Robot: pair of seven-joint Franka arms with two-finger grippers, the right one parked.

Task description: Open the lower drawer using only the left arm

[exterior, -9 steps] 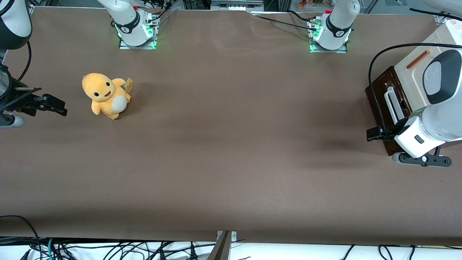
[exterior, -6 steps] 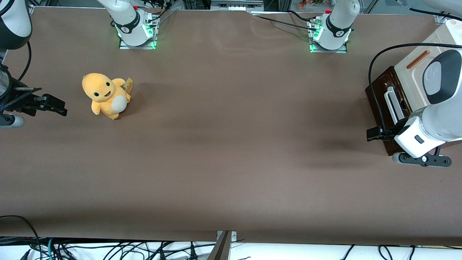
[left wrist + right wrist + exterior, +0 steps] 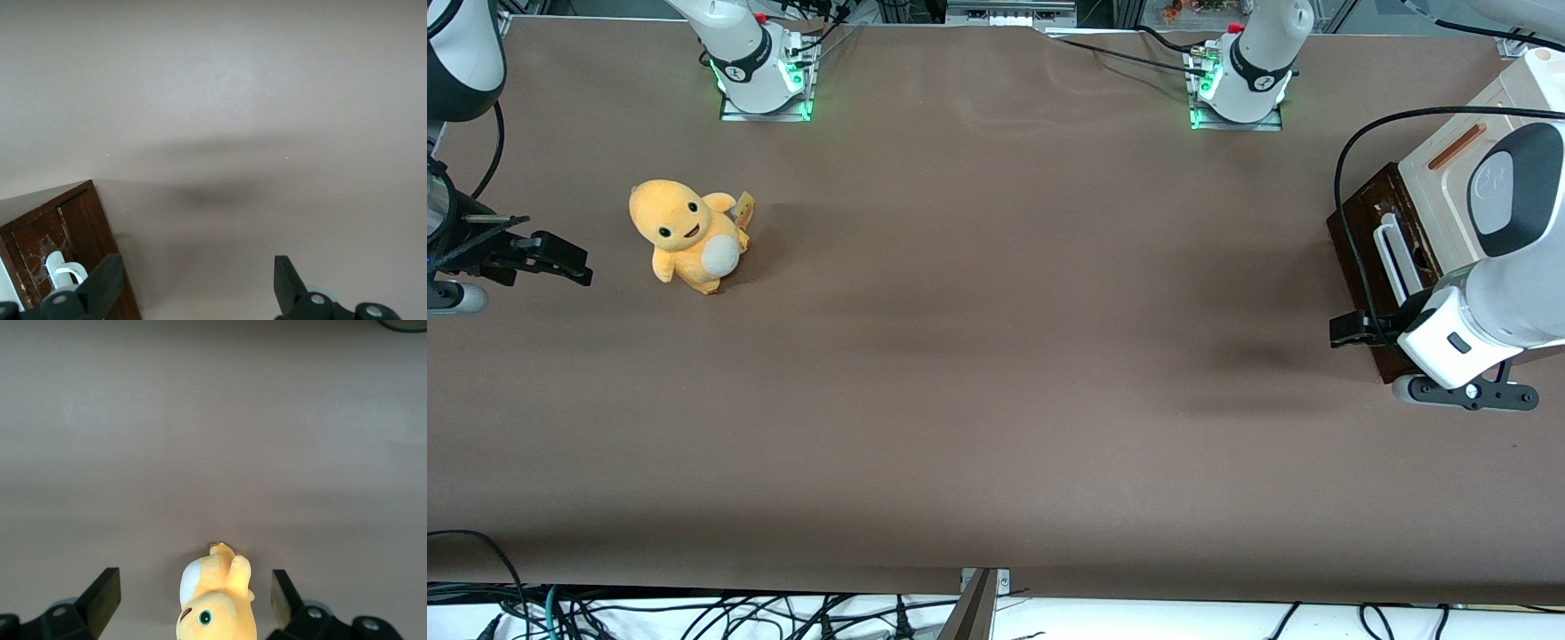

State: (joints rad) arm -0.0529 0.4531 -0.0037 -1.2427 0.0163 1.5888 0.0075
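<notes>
The lower drawer (image 3: 1359, 233) is a dark brown wooden front with a long white loop handle (image 3: 1392, 258), at the foot of a cream cabinet (image 3: 1449, 182) toward the working arm's end of the table. The left arm (image 3: 1507, 267) hangs over the cabinet's front, hiding part of the drawer. Its black gripper (image 3: 1352, 329) is high beside the drawer front's corner nearest the front camera. In the left wrist view the gripper (image 3: 197, 270) is open with only bare table between its fingers (image 3: 107, 277). The drawer's corner (image 3: 80, 227) and the handle (image 3: 63, 272) sit just beside one finger.
A black cable (image 3: 1343, 191) loops from the arm over the drawer front. The cabinet's upper panel has a slim orange-brown handle (image 3: 1456, 147). A yellow plush toy (image 3: 685, 233) lies toward the parked arm's end. Two arm bases (image 3: 1240, 84) stand at the table's farther edge.
</notes>
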